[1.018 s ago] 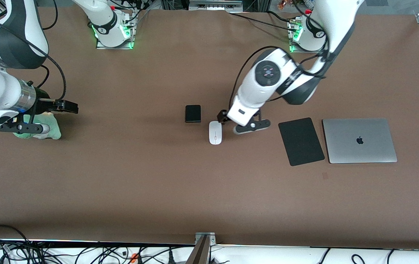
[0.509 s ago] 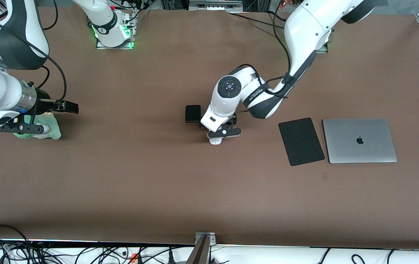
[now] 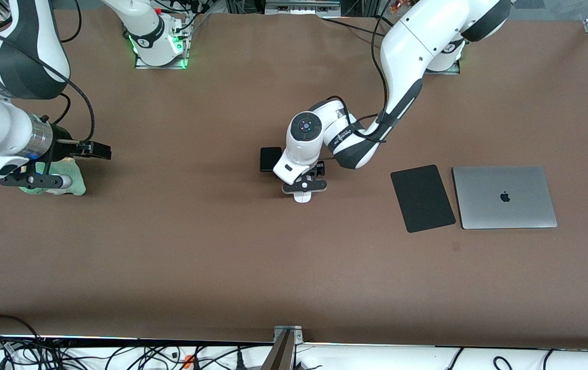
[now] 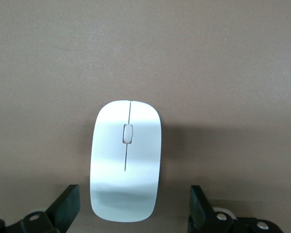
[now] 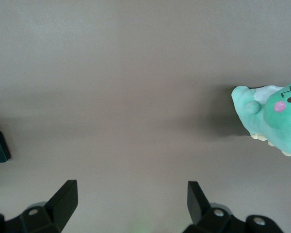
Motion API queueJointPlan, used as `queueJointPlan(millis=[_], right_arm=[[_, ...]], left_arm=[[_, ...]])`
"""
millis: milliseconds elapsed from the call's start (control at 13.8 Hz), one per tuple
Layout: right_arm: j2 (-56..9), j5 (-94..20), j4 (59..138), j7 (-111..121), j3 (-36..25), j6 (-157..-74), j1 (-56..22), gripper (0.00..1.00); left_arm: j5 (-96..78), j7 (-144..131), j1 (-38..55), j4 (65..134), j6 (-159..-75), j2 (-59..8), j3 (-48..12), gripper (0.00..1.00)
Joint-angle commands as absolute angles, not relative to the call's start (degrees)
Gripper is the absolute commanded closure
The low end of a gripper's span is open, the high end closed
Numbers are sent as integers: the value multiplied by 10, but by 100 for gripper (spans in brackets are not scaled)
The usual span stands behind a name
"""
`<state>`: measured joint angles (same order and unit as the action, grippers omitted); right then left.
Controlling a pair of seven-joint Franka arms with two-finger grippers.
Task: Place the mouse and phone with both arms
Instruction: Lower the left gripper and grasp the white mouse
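Mouse point(image 4: 125, 167) is lying flat on the brown table point(image 3: 222, 257), roughly mid-table, mostly covered in the front view by the left arm's wrist; only its end nearer the front camera is showing point(image 3: 301, 198). In the left wrist view it is sitting whole, grey centre line and scroll wheel facing up, not touched by anything.

Left gripper point(image 4: 133, 213) is hanging right over the mouse, jaws spread wide, one finger point(image 4: 68, 204) on each side of the mouse body with clear gaps, not gripping. In the front view the gripper point(image 3: 303, 186) is showing just above the mouse's visible end.

Phone point(image 3: 270, 159) is lying flat on the table just beside the mouse, toward the right arm's end and slightly farther from the front camera. The left arm's wrist is overlapping one edge of it in the front view. Cannot tell whether phone and mouse are touching.

Black mouse pad point(image 3: 422, 198) and grey laptop point(image 3: 503, 197) are sitting side by side toward the left arm's end, well apart from the mouse; laptop closed, pad between it and the mouse.

Right gripper point(image 5: 131, 211) is waiting toward the right arm's end of the table, jaws wide and holding nothing, seen in the front view at point(image 3: 93, 150). A green plush toy point(image 3: 55, 180) is lying on the table beside it, also visible in the right wrist view point(image 5: 274, 116).
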<state>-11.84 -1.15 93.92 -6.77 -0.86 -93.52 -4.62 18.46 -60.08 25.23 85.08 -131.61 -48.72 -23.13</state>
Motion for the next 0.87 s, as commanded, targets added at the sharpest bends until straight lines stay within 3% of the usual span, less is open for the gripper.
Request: queueJointPlan(millis=[0, 800], right_arm=[[-120, -17, 936, -72, -9, -930, -47, 0], [-120, -18, 936, -73, -8, -929, -49, 0]], left_arm=[[206, -587, 256, 839, -1339, -501, -229, 0], [206, -554, 250, 847, -1342, -510, -227, 0]])
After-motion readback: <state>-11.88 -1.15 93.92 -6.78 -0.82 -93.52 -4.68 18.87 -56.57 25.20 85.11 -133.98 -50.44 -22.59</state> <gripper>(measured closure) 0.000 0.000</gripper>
